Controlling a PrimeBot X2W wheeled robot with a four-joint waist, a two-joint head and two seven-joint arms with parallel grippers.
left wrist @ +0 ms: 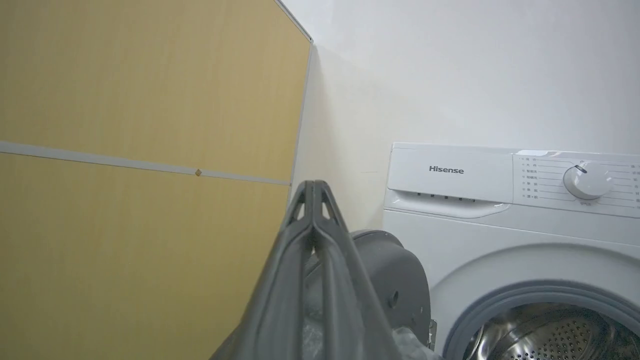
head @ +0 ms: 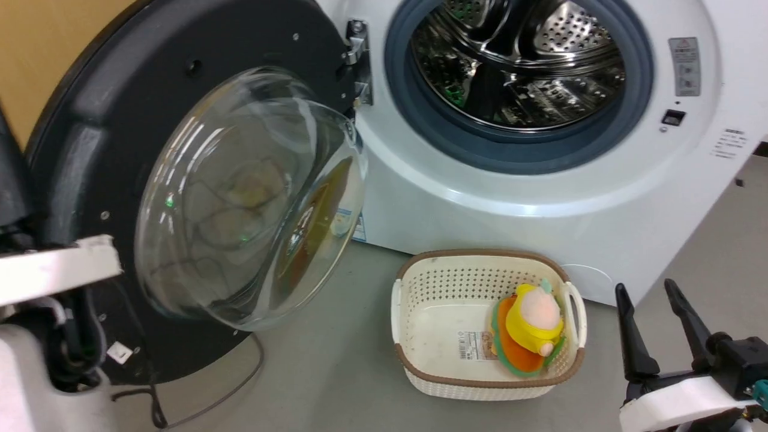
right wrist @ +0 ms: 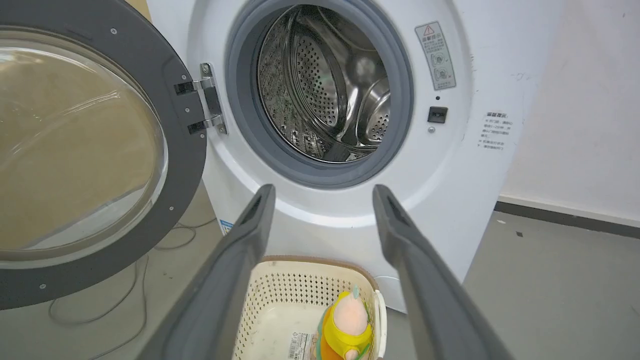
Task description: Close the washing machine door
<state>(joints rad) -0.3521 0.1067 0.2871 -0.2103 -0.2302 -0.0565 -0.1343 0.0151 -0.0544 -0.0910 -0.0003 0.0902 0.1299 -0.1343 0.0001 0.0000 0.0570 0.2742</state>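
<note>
The washing machine door (head: pixel 78 150) stands swung wide open at the left of the head view, its clear glass bowl (head: pixel 240 198) bulging toward me and its metal hinge (head: pixel 358 60) on the right edge. The white washing machine (head: pixel 510 210) shows its grey gasket (head: pixel 420 120) and steel drum (head: pixel 516 60). My left gripper (left wrist: pixel 312 192) is shut, fingers pressed together, rising past the door's dark rim (left wrist: pixel 395 280). My right gripper (head: pixel 646 288) hangs open at the lower right, well clear of the door (right wrist: pixel 185 150), pointing at the machine's front (right wrist: pixel 450 200).
A cream perforated basket (head: pixel 420 288) holding a yellow plush toy (head: pixel 531 327) sits on the grey floor under the drum opening. A thin cable (head: pixel 240 378) trails on the floor below the door. A wood panel wall (left wrist: pixel 150 100) stands left of the machine.
</note>
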